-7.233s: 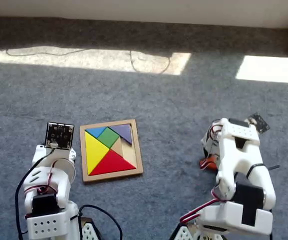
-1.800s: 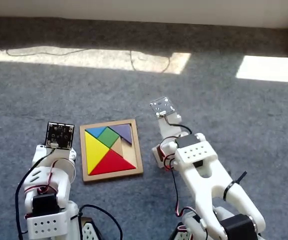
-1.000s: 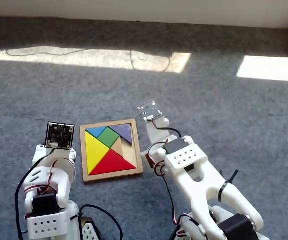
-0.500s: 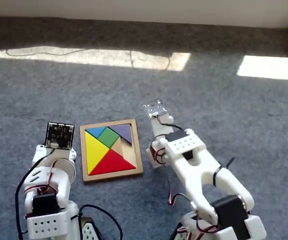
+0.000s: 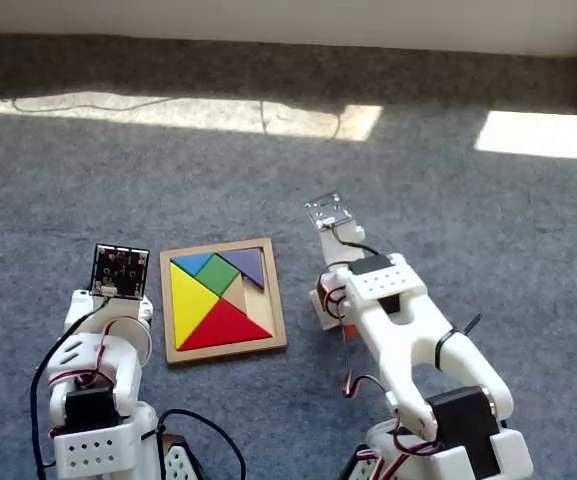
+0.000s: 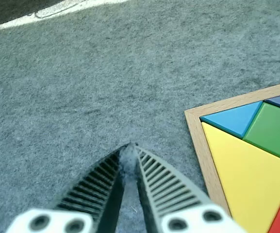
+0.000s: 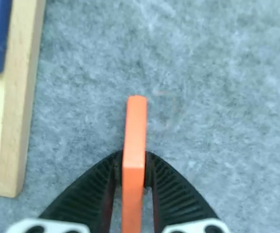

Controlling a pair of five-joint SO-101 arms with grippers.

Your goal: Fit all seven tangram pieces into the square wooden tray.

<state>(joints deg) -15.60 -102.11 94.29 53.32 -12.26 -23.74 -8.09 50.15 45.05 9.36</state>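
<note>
the orange piece [image 7: 135,141] is pinched on edge between the fingers of the right hand [image 7: 134,158], held upright over the grey carpet [image 7: 217,73] just beside the tray [image 5: 216,244], at about 3 o'clock from it in the high view. the left hand [image 6: 130,150] is pressed together on nothing, low over the carpet at the tray's 9 o'clock side, near the corner where the blue triangle [image 6: 229,119] sits.

the step in hand is judged to be the carrying of the last piece to the tray. a bare wooden gap [image 5: 257,299] is left on the tray's 3 o'clock side, between the purple piece [image 5: 247,264] and the red triangle [image 5: 226,326]. for a good result, the piece should be carried toward 9 o'clock until it is over the gap, tipped from upright to flat, and turned so that its edges are lined up with the neighbouring pieces before it is let go. a low release is advised, so that a corner is not caught on the rim and the seated pieces are not nudged.

the outline of the orange piece cannot be made out, since it is seen edge-on. the exact shape of the gap is hard to judge from the high view. in the high view the held piece is largely covered by the right arm [image 5: 393,300].
</note>
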